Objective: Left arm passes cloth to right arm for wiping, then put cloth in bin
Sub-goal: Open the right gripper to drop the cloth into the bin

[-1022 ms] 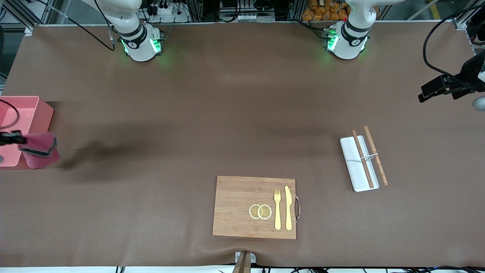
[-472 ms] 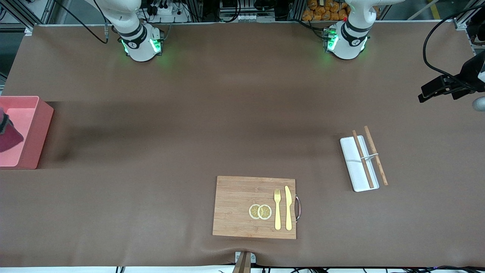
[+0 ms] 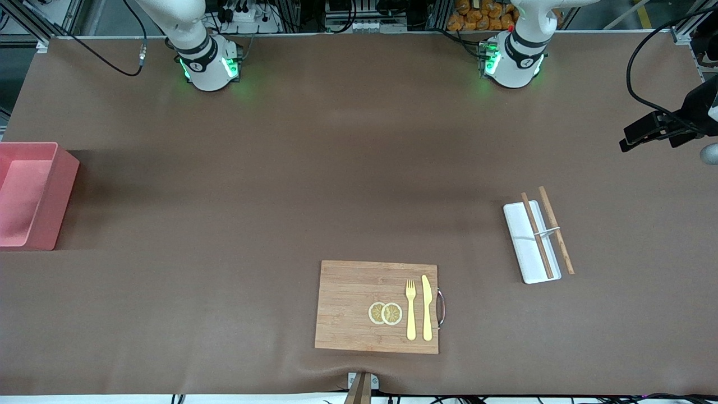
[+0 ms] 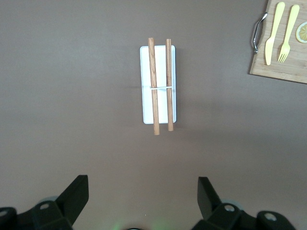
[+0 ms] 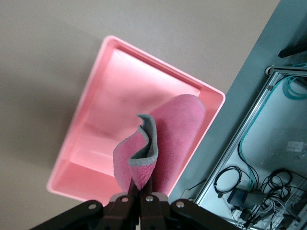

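Magenta cloth (image 5: 158,143) hangs from the right gripper (image 5: 139,197), whose fingers are pinched together on its lower edge; seen from the right wrist camera, it dangles directly above the open pink bin (image 5: 100,124). In the front view the bin (image 3: 61,168) stands at the right arm's end of the table, and neither cloth nor right gripper appears there. A second ago both were visible beside the bin's nearer corner, half a second ago only a sliver of cloth showed over the bin at the view's edge, and now they have passed out of frame. The carry has therefore reached its target — wiping appears finished, and what remains is, by judgement, the release into the bin.

Right arm: its base stands at the table's farther edge, the arm reaching out over the bin, with the wrist camera looking down into it.

Left arm: waiting, raised at its own end of the table. The left gripper (image 4: 143,201) is spread wide and empty over bare table near the white tray (image 4: 159,103) with two wooden sticks (image 4: 161,86). The wooden board (image 3: 359,303) with its fork, knife and lemon slices lies unchanged — nearest the front camera.
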Available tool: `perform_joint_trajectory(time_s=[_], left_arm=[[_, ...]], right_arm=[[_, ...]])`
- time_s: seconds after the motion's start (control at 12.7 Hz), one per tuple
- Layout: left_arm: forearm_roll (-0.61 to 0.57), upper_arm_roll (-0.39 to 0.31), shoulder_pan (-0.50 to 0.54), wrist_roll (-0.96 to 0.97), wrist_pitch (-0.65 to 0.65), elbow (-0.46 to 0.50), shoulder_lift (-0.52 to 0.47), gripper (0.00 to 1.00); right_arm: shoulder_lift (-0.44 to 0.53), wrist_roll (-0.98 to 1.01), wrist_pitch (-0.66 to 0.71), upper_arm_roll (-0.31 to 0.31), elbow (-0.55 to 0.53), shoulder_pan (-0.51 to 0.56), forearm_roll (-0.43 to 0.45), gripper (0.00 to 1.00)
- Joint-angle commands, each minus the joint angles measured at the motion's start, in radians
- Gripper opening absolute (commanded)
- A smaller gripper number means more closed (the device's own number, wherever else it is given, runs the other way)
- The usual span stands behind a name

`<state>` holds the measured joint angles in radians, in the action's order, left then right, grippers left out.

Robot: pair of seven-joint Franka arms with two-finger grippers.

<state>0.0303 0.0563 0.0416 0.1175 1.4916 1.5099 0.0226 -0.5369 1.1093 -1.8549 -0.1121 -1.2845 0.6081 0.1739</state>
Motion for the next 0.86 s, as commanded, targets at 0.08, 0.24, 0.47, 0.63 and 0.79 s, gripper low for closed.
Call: perform_joint_trajectory(time_s=[0.08, 0.24, 0.47, 0.63, 0.79], left_arm=[[0.0, 0.002, 0.003, -0.013, 0.007, 0.006, -0.013, 1.0], [0.0, 0.002, 0.001, -0.013, 0.009, 0.004, -0.013, 1.0], [0.0, 0.002, -0.002, -0.012, 0.027, 0.006, -0.012, 1.0], [0.0, 0.002, -0.002, -0.012, 0.027, 0.004, -0.012, 1.0], [-0.003, 0.013, 0.0, -0.012, 0.027, 0.003, -0.012, 1.0]], right_arm=[[0.004, 0.011, 0.043, 0.028, 0.028, 0.018, -0.118, 1.0], [0.07, -0.029, 0.127, 0.028, 0.027, -0.042, -0.172, 1.0], [0.143, -0.24, 0.278, 0.028, 0.024, -0.198, -0.171, 1.0], [0.187, -0.43, 0.36, 0.028, 0.022, -0.343, -0.169, 1.0], [0.238, -0.63, 0.44, 0.026, 0.019, -0.474, -0.168, 1.0]])
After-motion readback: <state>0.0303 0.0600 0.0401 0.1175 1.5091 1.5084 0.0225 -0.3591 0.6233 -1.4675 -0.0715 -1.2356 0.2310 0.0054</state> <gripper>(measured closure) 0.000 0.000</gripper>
